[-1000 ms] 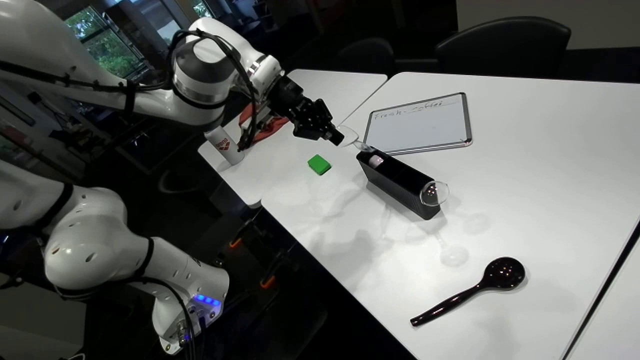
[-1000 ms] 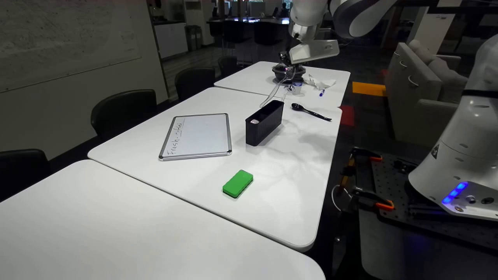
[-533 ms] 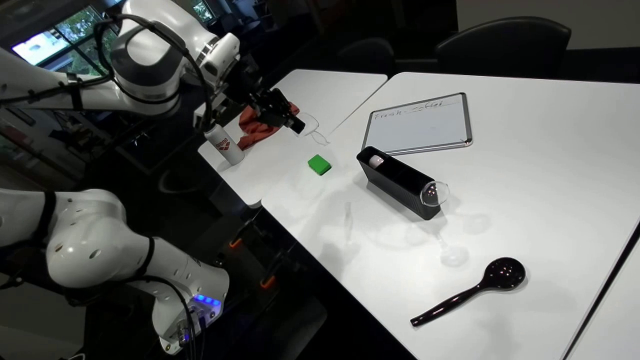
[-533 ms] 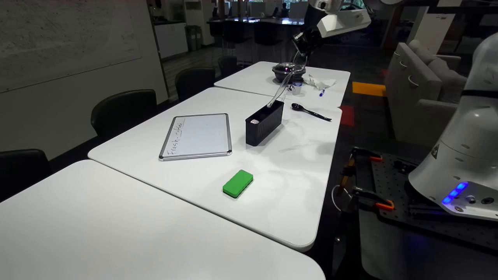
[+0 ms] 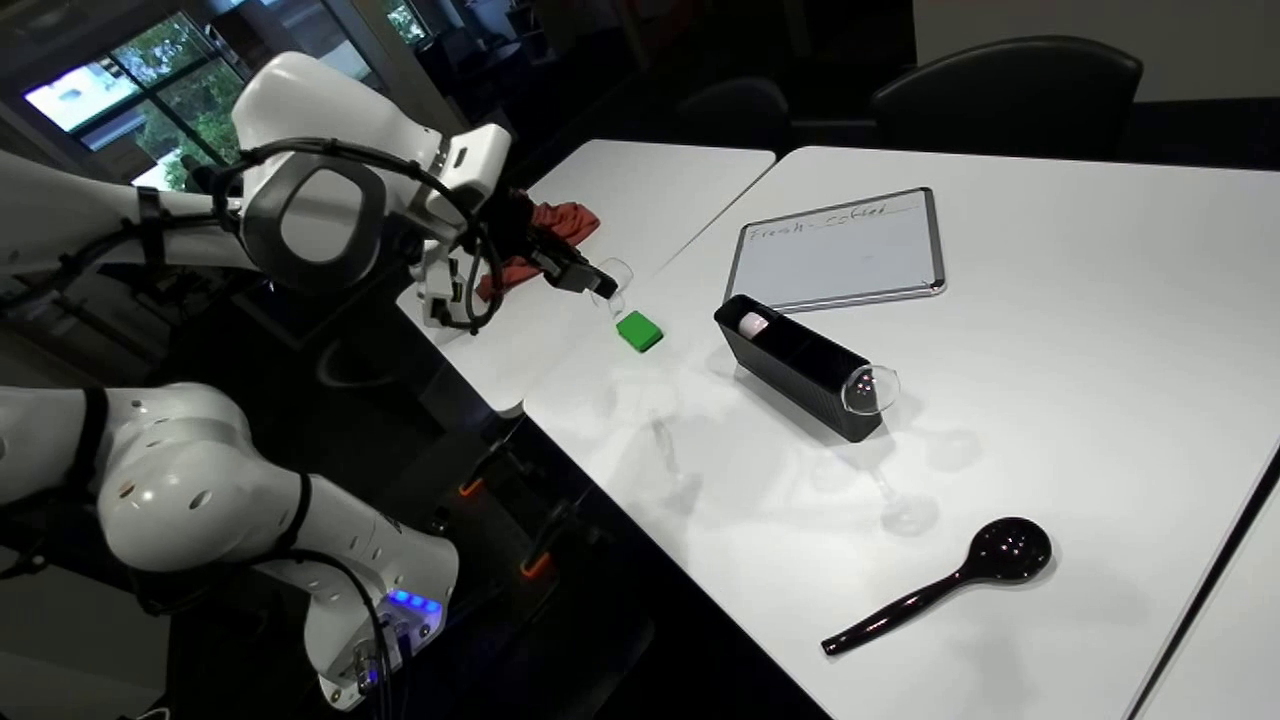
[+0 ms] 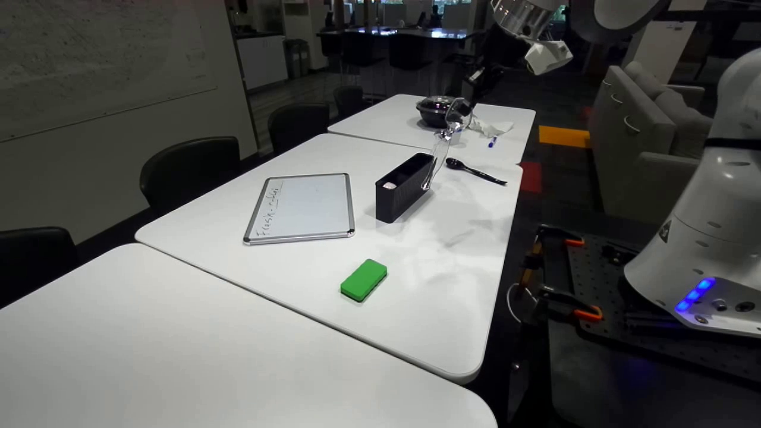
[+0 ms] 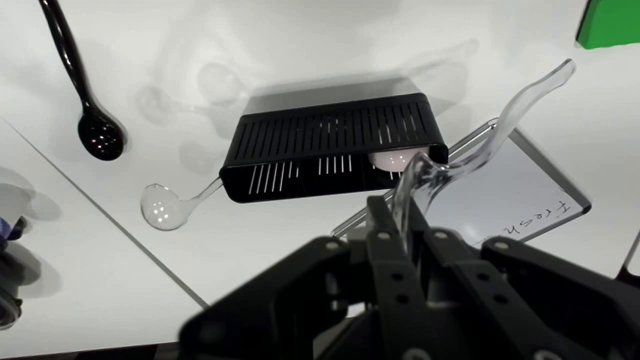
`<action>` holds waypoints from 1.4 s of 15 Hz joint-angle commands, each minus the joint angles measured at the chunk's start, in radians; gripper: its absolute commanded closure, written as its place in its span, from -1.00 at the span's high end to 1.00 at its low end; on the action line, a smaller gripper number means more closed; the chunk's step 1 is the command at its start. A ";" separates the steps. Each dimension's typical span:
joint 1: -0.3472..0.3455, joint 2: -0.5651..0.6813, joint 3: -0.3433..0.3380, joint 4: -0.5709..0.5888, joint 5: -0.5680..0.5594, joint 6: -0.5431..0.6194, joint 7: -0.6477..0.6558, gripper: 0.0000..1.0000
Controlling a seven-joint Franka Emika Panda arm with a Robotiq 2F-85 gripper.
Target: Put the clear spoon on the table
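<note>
Clear spoon [image 7: 487, 150]: I have it clamped by the bowl in the Robotiq gripper [image 7: 401, 215], above the white table [image 5: 1090, 330].

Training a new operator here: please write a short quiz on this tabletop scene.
1. True or false: the fingers hold a long, clear, plastic-looking spoon by its bowl end.
2. Which lies on the smooth white table? A: the held spoon. B: the glossy black round-bowled spoon.
3. How many clear spoons show in the wrist view?

Key: 1. True. 2. B. 3. Two; the second clear spoon projects from a black slotted rectangular holder.
</note>
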 commanded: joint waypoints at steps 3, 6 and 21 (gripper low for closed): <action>0.367 0.093 -0.461 0.005 0.238 0.074 -0.451 -0.96; 0.519 0.099 -0.707 0.009 0.328 0.040 -0.647 -0.96; 0.950 0.278 -1.226 0.105 0.399 0.026 -0.616 -0.96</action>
